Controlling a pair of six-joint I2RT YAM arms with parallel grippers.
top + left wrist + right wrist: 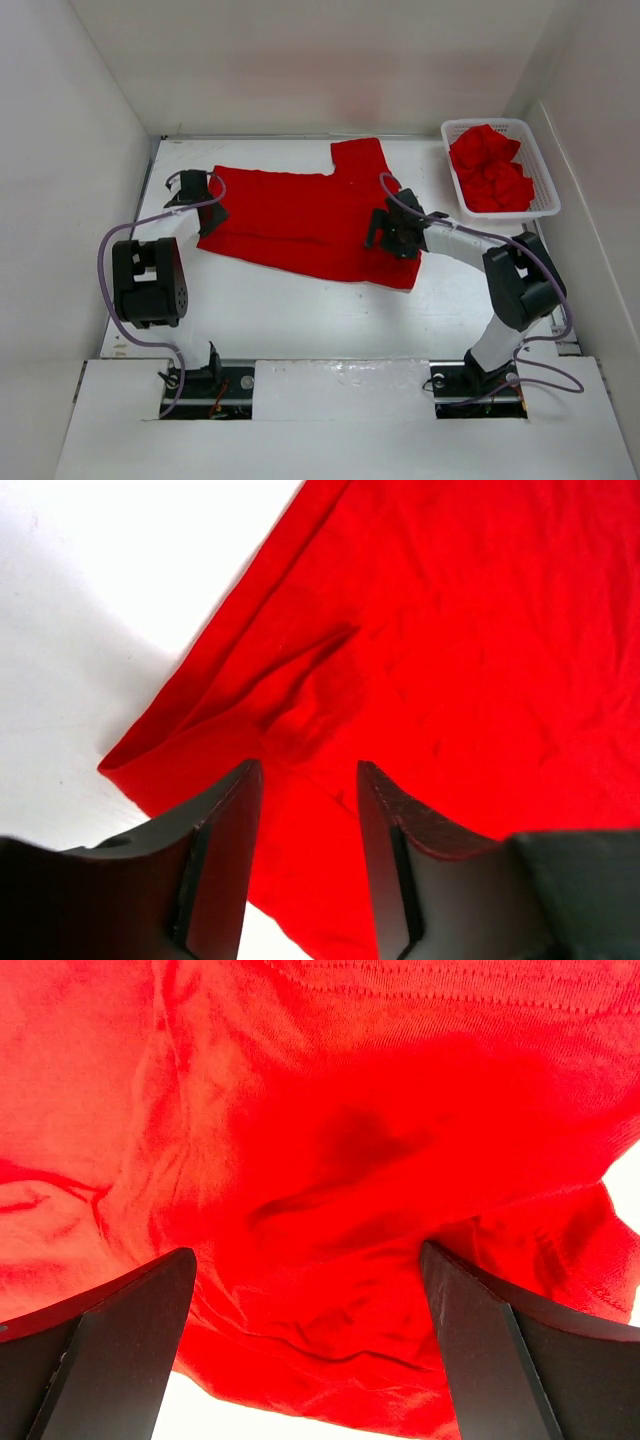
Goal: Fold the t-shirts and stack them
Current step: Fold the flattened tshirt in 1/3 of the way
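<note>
One red t-shirt (300, 215) lies spread on the white table, a sleeve pointing to the far side. My left gripper (205, 207) is down at the shirt's left edge. In the left wrist view its gripper (308, 775) has the jaws partly closed, with a gap still between them and a ridge of red cloth (300, 680) running into that gap. My right gripper (387, 228) sits over the shirt's right part. In the right wrist view that gripper (308, 1260) stands wide open above wrinkled cloth (330, 1160) near the hem.
A white mesh basket (548, 195) at the far right holds more crumpled red t-shirts (490, 168). White walls close in the table on the left, back and right. Bare table (300, 320) lies between the shirt and the arm bases.
</note>
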